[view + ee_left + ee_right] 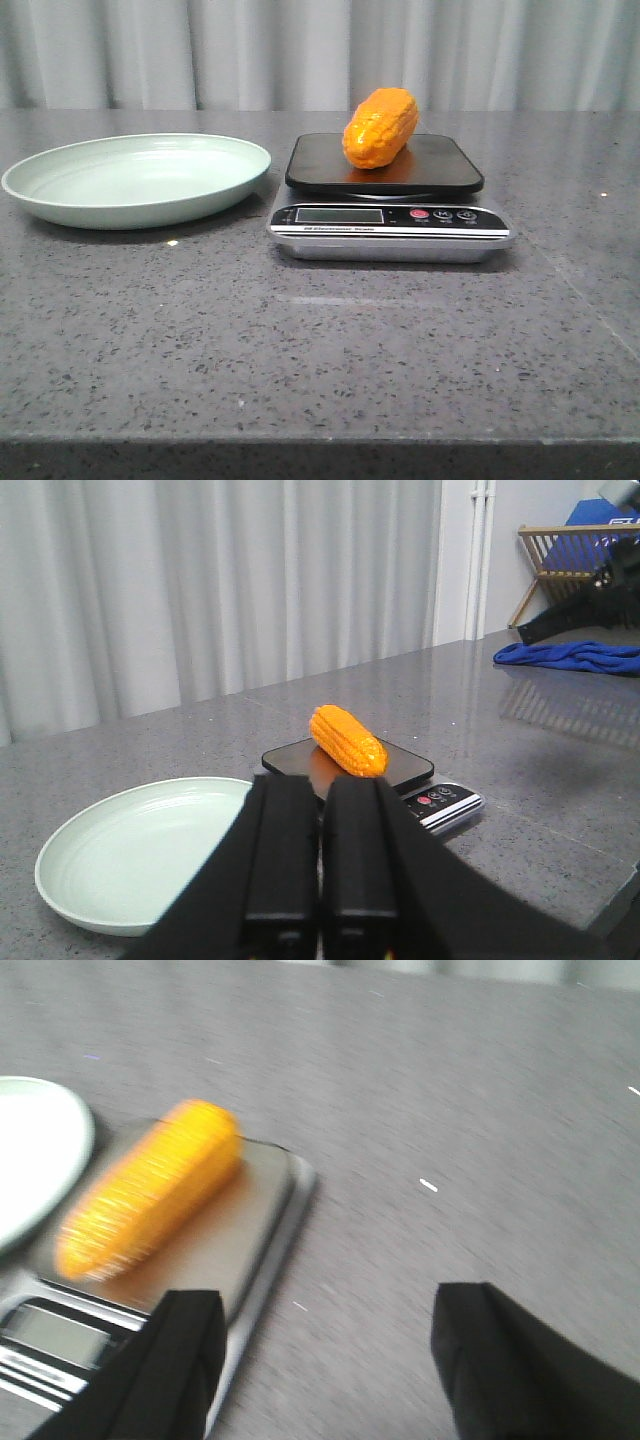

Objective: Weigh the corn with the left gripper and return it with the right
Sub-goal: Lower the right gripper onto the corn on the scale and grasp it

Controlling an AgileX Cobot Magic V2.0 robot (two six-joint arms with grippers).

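Front view: the corn (381,128) is seen lying on the dark platform of the kitchen scale (388,197), one end pointed toward the camera. The scale's display (340,215) is dark grey, and no reading can be made out. A pale green plate (137,179) is set just beside the scale on the left, apart from it, on the grey speckled table (320,340). Neither arm is caught in this view.

Left wrist view: the left gripper (320,865) is shown with its two black fingers (283,850) pressed together, nothing held between them; the finger bases are cut off by the frame edge. Beyond them the corn (347,739) is seen on the scale (375,775), with the plate (150,845) close by and partly hidden behind the fingers. A blue cloth (570,656) and a wooden rack (580,555) are noted far off near the table's end; the rack is cropped.

Right wrist view: heavily blurred. The right gripper (325,1345) is shown spread wide, empty, with its fingers (180,1360) cut off below. The corn (150,1190) is made out on the scale (250,1230), clear of the fingers. Only a sliver of the plate (35,1150) is visible.
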